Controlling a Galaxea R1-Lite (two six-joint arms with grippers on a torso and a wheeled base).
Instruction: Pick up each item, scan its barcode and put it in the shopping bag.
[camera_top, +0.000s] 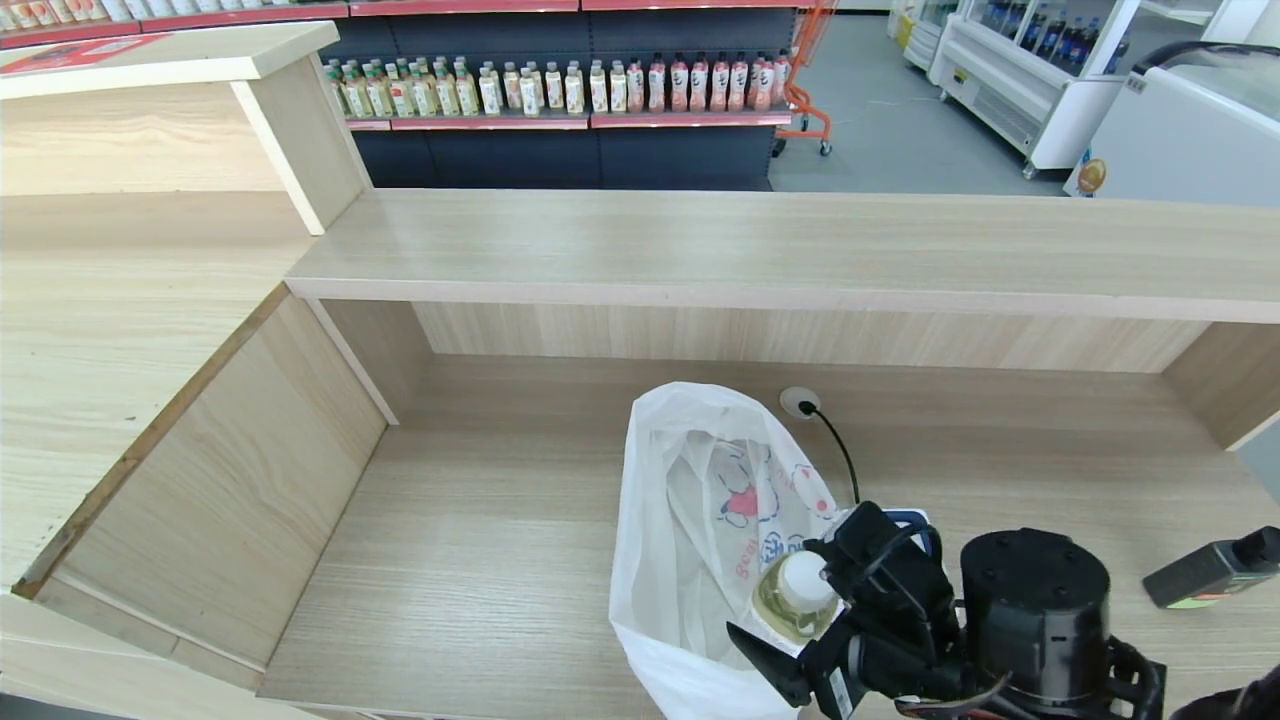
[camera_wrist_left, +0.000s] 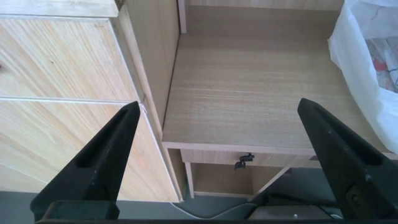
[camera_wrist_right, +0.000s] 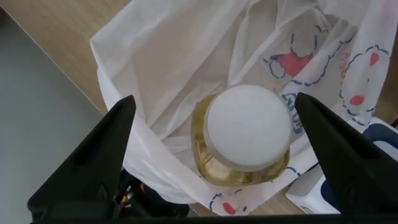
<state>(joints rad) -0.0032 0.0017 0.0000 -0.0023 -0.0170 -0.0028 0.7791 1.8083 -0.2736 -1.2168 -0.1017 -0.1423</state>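
A white shopping bag (camera_top: 690, 500) with a printed pattern stands open on the lower counter. A bottle (camera_top: 797, 597) of yellowish liquid with a white cap sits upright inside the bag's near side, also seen from above in the right wrist view as the bottle (camera_wrist_right: 247, 134) within the bag (camera_wrist_right: 186, 56). My right gripper (camera_top: 795, 580) straddles the bottle, open, and its fingers (camera_wrist_right: 93, 155) stand clear of it on both sides. My left gripper (camera_wrist_left: 219, 104) is open with nothing in it, over the counter's near left edge.
A dark bottle lies on the counter at the right. A blue and white box (camera_top: 908, 520) sits just behind the right gripper, beside the bag. A black cable (camera_top: 838, 450) runs from a round socket (camera_top: 800, 402). A raised shelf (camera_top: 780, 250) spans the back.
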